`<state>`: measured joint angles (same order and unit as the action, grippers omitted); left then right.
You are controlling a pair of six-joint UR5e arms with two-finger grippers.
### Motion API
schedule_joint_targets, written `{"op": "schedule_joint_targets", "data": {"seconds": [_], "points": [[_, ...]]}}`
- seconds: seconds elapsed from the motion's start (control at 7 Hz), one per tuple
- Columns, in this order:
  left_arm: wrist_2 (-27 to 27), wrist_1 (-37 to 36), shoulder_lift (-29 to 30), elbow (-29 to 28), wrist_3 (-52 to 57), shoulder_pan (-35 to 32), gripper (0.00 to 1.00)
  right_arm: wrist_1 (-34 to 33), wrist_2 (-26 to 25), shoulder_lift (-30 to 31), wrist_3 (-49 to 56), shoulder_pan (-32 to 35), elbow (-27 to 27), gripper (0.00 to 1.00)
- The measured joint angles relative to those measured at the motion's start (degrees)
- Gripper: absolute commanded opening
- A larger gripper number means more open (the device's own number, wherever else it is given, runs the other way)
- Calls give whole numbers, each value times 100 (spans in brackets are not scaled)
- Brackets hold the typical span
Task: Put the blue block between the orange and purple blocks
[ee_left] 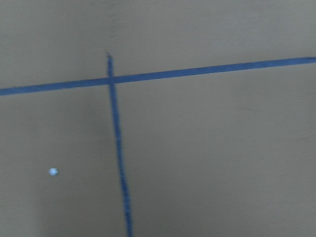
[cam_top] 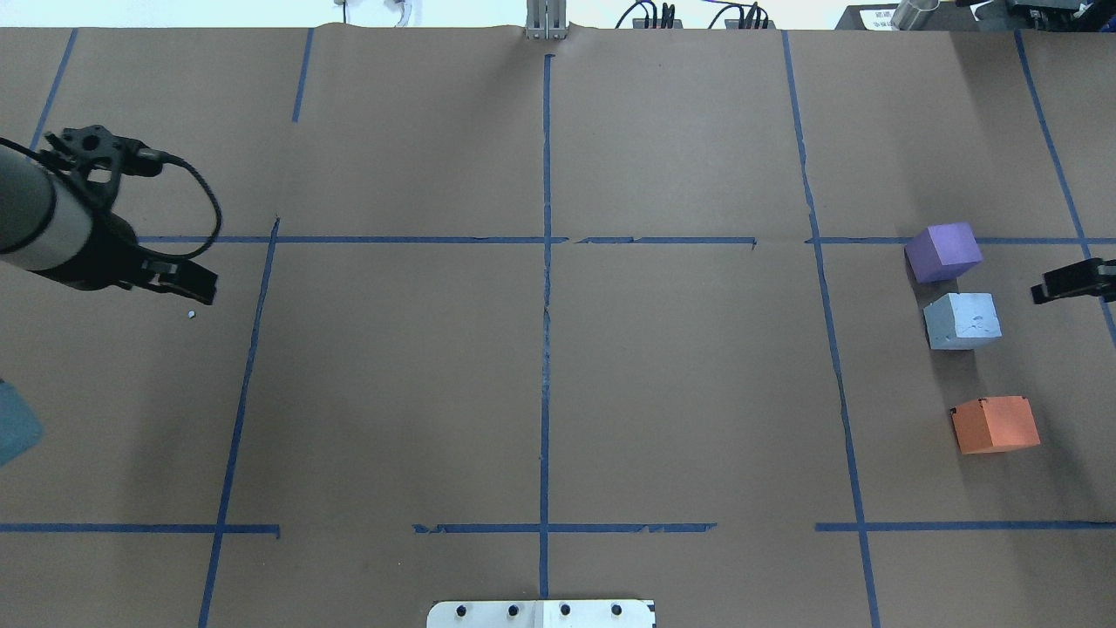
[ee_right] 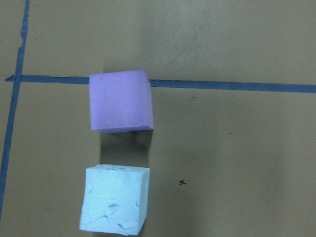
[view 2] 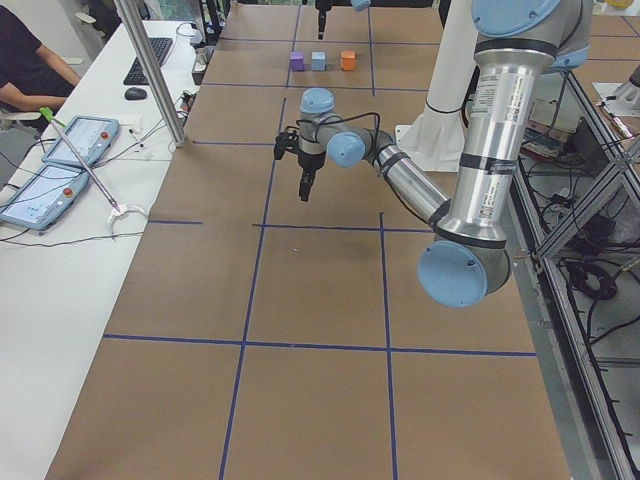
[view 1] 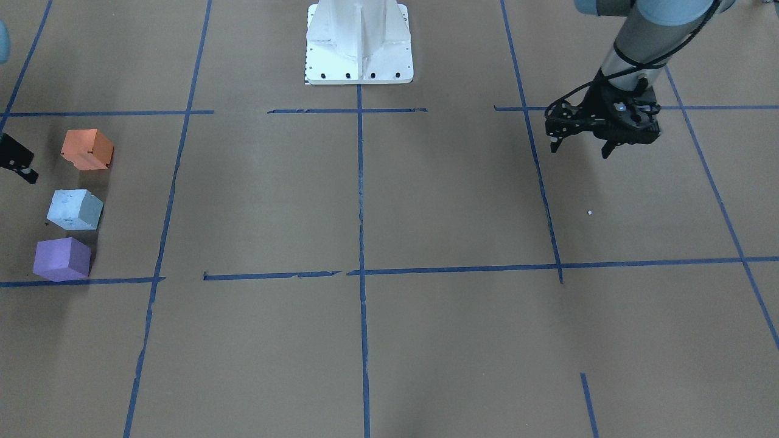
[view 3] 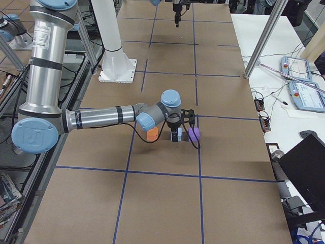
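Note:
The pale blue block [view 1: 75,208] stands on the brown table in a row between the orange block [view 1: 87,149] and the purple block [view 1: 61,258], apart from both. The overhead view shows the same row: purple [cam_top: 942,251], blue [cam_top: 962,320], orange [cam_top: 994,424]. My right gripper [cam_top: 1068,283] hovers just outside this row, touching no block, and looks open and empty. The right wrist view looks down on the purple block [ee_right: 120,100] and the blue block [ee_right: 116,205]. My left gripper [view 1: 580,149] is open and empty, far across the table.
Blue tape lines divide the table into squares. The white robot base [view 1: 359,42] stands at the middle of the robot's side. A small white speck [view 1: 589,212] lies near the left gripper. A side table with tablets [view 2: 75,140] and a seated person are beyond the far edge.

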<state>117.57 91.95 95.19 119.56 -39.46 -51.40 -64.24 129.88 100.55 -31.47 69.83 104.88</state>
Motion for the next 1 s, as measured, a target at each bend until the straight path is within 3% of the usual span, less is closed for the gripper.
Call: {"op": "schedule_joint_targets", "data": {"seconds": [0.29,0.57,1.0], "points": [[630,-63,-736,-41,1799,-1206,100,-848,204,34,1713,1006,-33,100],[1177,-406,-1090,-391,3597,-2504,100,-1577,266,23,2934,1564,-77,100],[1487,-587,-1084,-1405,4839,-3392,100,-1809,449,18,3449,1803,-270,100]]}}
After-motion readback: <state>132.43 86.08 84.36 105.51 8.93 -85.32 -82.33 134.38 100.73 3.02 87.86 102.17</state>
